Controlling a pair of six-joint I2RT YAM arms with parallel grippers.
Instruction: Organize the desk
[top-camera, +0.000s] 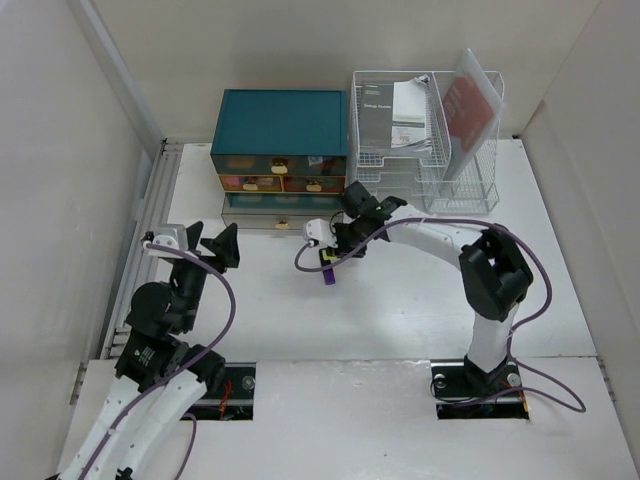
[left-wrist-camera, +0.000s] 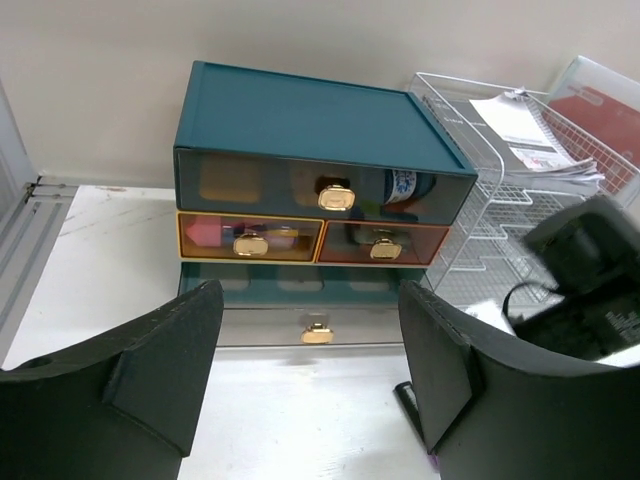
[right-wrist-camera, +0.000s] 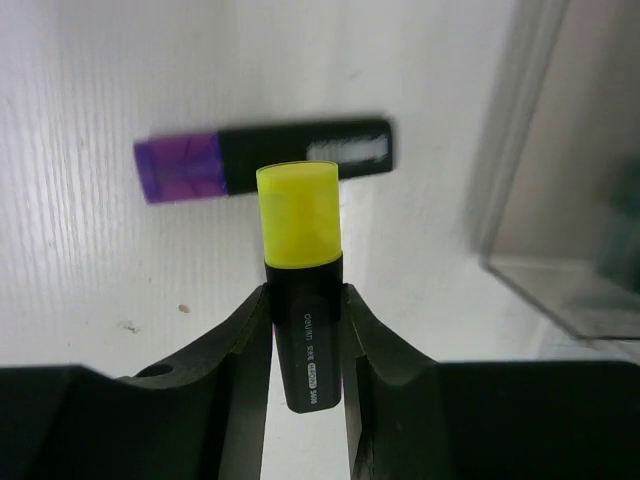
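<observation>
Fingers (right-wrist-camera: 240, 350) of the right gripper (right-wrist-camera: 305, 305) are clamping a yellow-capped highlighter (right-wrist-camera: 299, 225) by its black barrel, and we are seeing it held over the desk (right-wrist-camera: 80, 120), the white tabletop spreading under both arms. Beyond its cap a purple-capped highlighter (right-wrist-camera: 262, 160) is lying flat. From above, the wrist is hiding the yellow one almost completely. The left gripper (left-wrist-camera: 310, 310) is hovering, fingers wide apart, facing the teal drawer box (left-wrist-camera: 310, 120). Tinted fronts are obscuring its contents, and the right arm is blurring beside the wire rack (left-wrist-camera: 520, 170).
</observation>
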